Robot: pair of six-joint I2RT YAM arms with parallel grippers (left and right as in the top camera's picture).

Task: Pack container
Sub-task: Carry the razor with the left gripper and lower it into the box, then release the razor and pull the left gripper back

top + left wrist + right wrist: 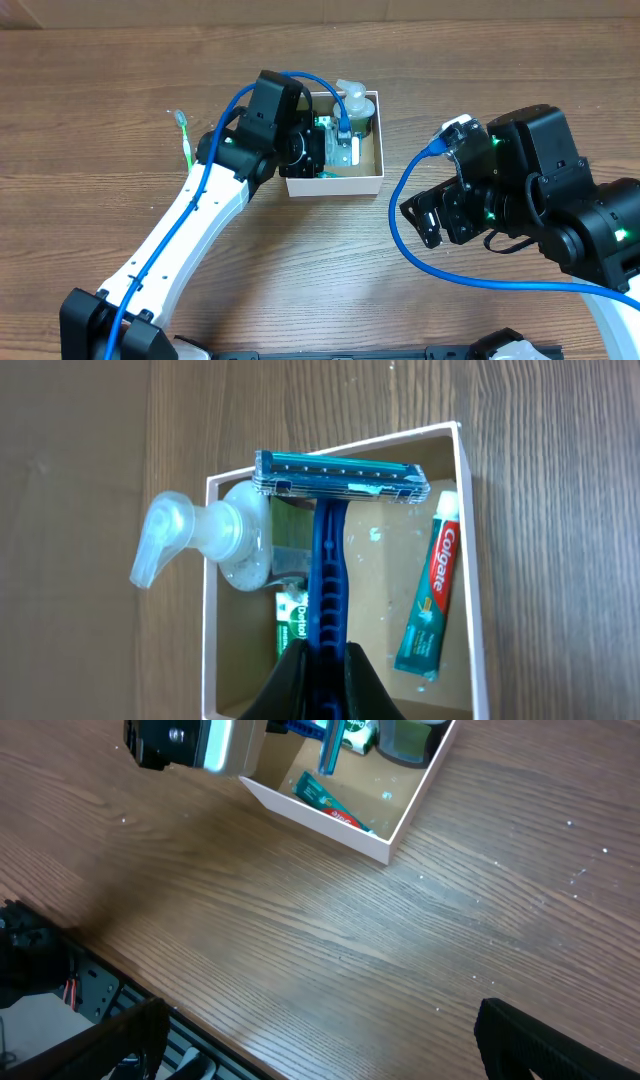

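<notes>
My left claw (325, 660) grips the blue razor (328, 560) over the container (375, 610), which holds the pump bottle (235, 540) and toothpaste (430, 595). What looks like a green toothbrush (184, 138) is left on the table (300, 280). My right claw (322, 1015) hangs wide, empty.

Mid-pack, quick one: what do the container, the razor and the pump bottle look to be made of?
The container: thin white walls, matte tan floor, apparently cardboard. The razor: glossy blue handle and translucent teal head, likely moulded plastic; blade strips look metallic. The pump bottle: see-through body, frosted pump, probably plastic.
</notes>
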